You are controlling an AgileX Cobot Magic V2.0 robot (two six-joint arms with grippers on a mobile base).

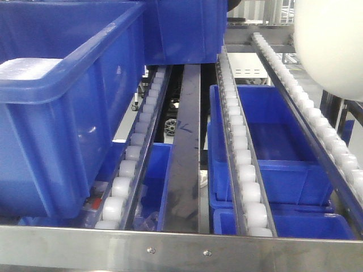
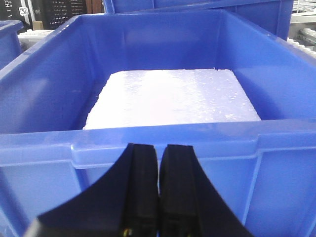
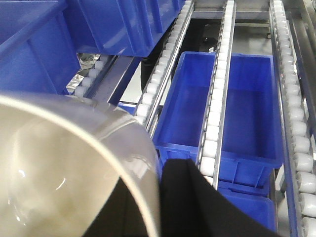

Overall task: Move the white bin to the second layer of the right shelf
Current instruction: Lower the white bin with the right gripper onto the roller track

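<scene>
While the right tool pinches the white bin by its rim up at two o'clock over the roller tracks, the bin is not set down yet, and the left tool is pressed together.

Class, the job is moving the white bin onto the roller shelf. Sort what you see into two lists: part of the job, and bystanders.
Part of the job:
- white bin
- right end effector, holding its rim
- roller shelf

Bystanders:
- blue crate with a white foam slab
- lower blue crates
- left end effector
</scene>
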